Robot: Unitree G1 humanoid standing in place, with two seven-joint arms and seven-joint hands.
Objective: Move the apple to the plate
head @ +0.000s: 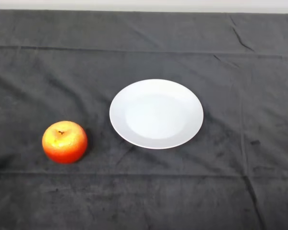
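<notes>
Red-orange apple (65, 142) rests upright, stem up, on the dark cloth (144, 201) at the eight o'clock position from the white plate (156, 113), apart from it. Plate holds nothing; transfer not yet begun. No hand appears, so finger state cannot be determined.

I have one view only, from the head camera. It looks steeply down and forward onto the surface (259, 201), which fills nearly the whole frame; its far edge runs along the top, with a pale strip beyond. The plate (156, 114) sits near frame centre, the apple (65, 142) lower left. There is no second view to overlap.
</notes>
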